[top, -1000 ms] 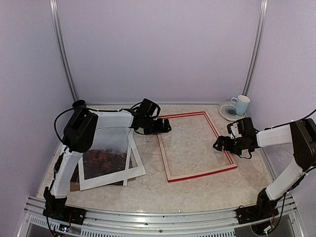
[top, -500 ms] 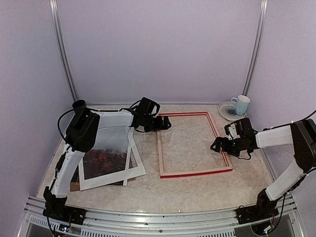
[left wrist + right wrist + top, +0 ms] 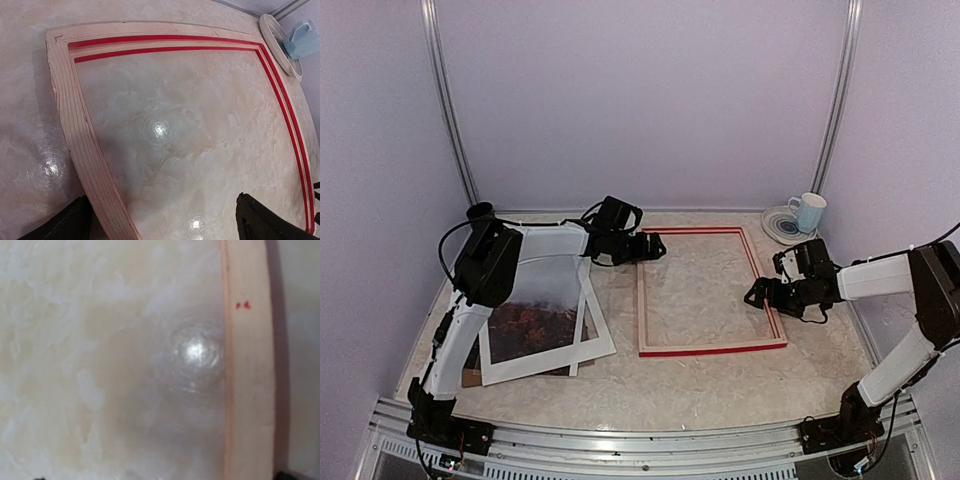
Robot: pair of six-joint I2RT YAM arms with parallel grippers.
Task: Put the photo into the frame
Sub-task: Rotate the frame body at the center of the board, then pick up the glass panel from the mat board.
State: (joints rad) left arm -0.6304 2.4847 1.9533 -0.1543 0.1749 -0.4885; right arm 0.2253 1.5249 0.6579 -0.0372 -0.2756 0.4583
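Observation:
The frame lies back-up on the table, pale wood rails with red edges. My left gripper is at its far left corner. In the left wrist view it is wide open, with the frame's left rail running between the fingers. My right gripper is low over the right rail, open and astride it. The photo, grey sky over reddish-brown land, lies at the left under a white mat.
A pale blue cup stands on a saucer at the back right corner; it also shows in the left wrist view. A brown backing board pokes out under the mat. Purple walls close in three sides.
The frame has turned clockwise and now lies square to the table; its near edge swung left. Both grippers moved slightly with it.

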